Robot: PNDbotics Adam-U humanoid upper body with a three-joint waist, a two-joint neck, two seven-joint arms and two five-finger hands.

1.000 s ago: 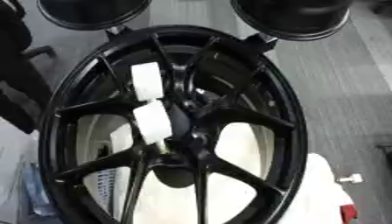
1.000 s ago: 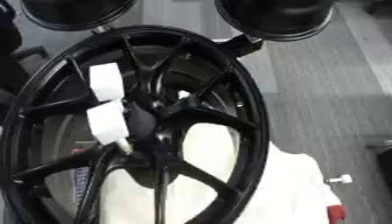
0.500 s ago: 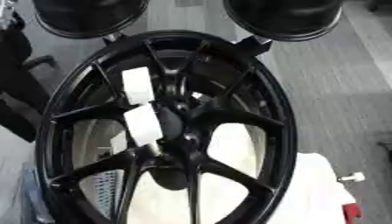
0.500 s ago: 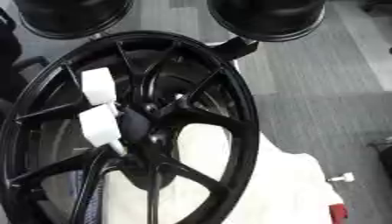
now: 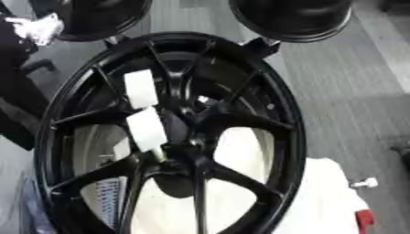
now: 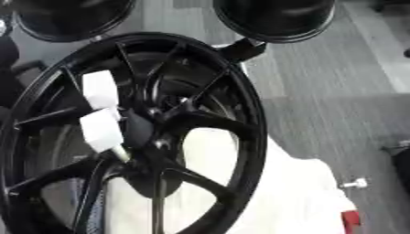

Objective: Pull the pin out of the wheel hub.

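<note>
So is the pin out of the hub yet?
Cannot tell: no pin is distinguishable at the black spoked wheel's hub; one hand shows, away from the hub.

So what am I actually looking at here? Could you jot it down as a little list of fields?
Main object: black wheel with spokes, filling most of the view
Hub: dark centre where the spokes meet
Pin: cannot make one out
On the wheel: two white rectangular pieces beside the hub
Underneath: white cloth
Beyond the wheel: two round black objects at the top
Floor: grey
Small items at right: a white bit, a red bit
Robot hands: one visible, at the top left edge
</note>
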